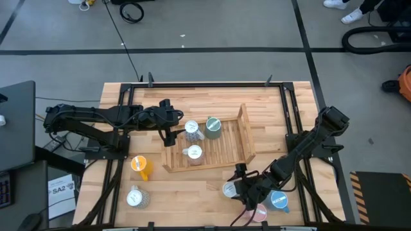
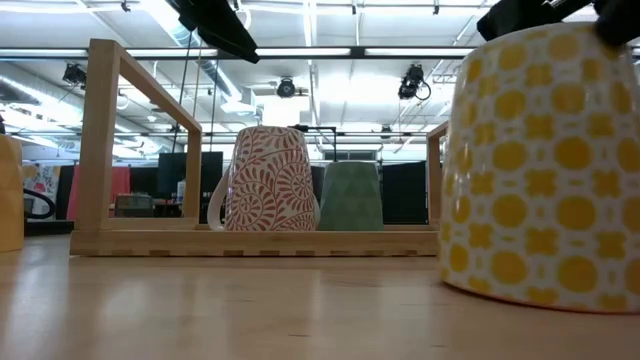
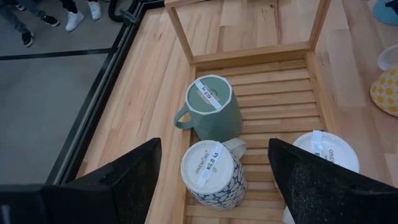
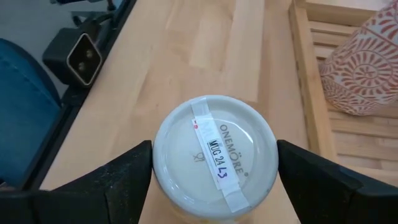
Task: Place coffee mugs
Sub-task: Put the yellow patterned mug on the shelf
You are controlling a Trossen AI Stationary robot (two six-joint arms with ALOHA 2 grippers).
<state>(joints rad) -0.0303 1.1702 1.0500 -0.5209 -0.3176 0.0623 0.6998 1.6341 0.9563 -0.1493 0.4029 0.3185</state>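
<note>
A slatted wooden rack (image 1: pixel 228 151) lies mid-table. Three coffee mugs stand upside down on it: a blue-speckled one (image 3: pixel 212 171), a green one (image 3: pixel 211 112) and a red-patterned one (image 2: pixel 270 180). My left gripper (image 3: pixel 214 180) hangs open above the rack's left end, over the blue-speckled mug. Near the table's front edge my right gripper (image 4: pixel 214 180) is shut on an upside-down yellow-patterned mug (image 2: pixel 545 170), whose labelled base (image 4: pixel 214 149) faces up. My right gripper has the yellow-patterned mug's outer wall (image 4: pixel 157 168) between its two fingers, one finger on each side, just below the upturned base. The fingers slant down from the table's right side. The mug stands upside down on its rim (image 2: pixel 540 295) on the table.
An orange mug (image 1: pixel 140 165) and a speckled grey mug (image 1: pixel 136 197) stand at the front left. A blue mug (image 1: pixel 279 201) and a pink mug (image 1: pixel 259 212) sit just to the right of my right gripper. The rack's raised end frame (image 2: pixel 140 150) stands at its right end.
</note>
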